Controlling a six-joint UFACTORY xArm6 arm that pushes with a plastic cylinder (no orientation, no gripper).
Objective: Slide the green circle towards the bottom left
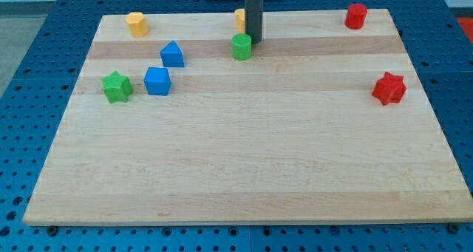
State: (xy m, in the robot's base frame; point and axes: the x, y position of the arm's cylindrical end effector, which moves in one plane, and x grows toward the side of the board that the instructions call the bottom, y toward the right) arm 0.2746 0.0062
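my tip [256, 41] touching green circle [242, 46] at its far-right side, no jaws to read | circle far-centre on board [236, 178] | bare wood toward near-left, below blue cube [157, 81] and green star [117, 87]

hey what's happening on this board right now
I am a robot arm with a rod, pushing blocks around a wooden board. My tip sits right beside the green circle, on its upper right, placed to slide it toward the bottom left. The blue blocks and green star lie further left; a yellow block is partly hidden behind the rod.
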